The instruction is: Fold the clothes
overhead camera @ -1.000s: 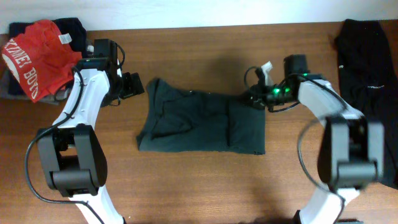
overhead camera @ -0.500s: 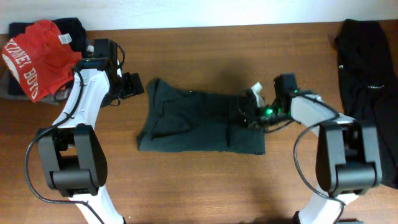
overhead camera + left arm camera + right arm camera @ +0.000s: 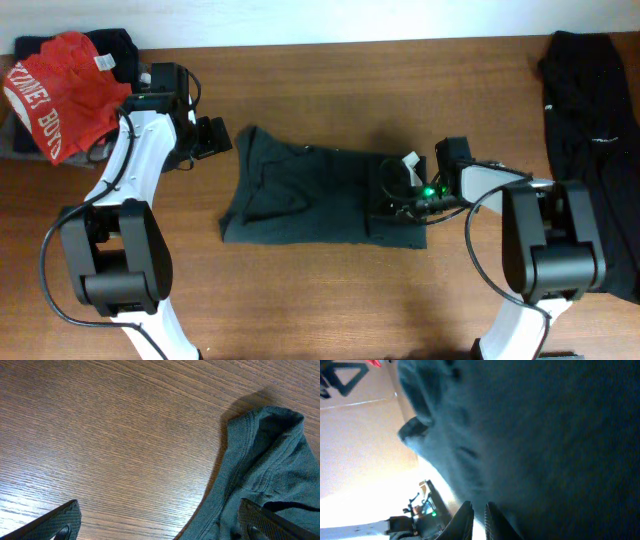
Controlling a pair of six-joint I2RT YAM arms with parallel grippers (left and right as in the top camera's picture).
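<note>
A dark grey-green T-shirt (image 3: pixel 310 195) lies flat mid-table. My right gripper (image 3: pixel 395 200) is low over the shirt's right part. Its fingers (image 3: pixel 476 507) are pressed together on the shirt's cloth (image 3: pixel 545 435), which fills the right wrist view. My left gripper (image 3: pixel 214 137) is open and empty beside the shirt's top left corner. In the left wrist view its fingers (image 3: pixel 162 527) straddle bare wood and the ribbed edge of the shirt (image 3: pixel 265 460).
A red shirt with white lettering (image 3: pixel 55 90) lies on a pile of dark clothes (image 3: pixel 112 45) at the back left corner. A black garment (image 3: pixel 590 110) lies along the right edge. The wooden table (image 3: pixel 320 290) shows bare wood in front.
My right gripper has moved left and towards the front, coming down low over the shirt. The left arm has not moved.
</note>
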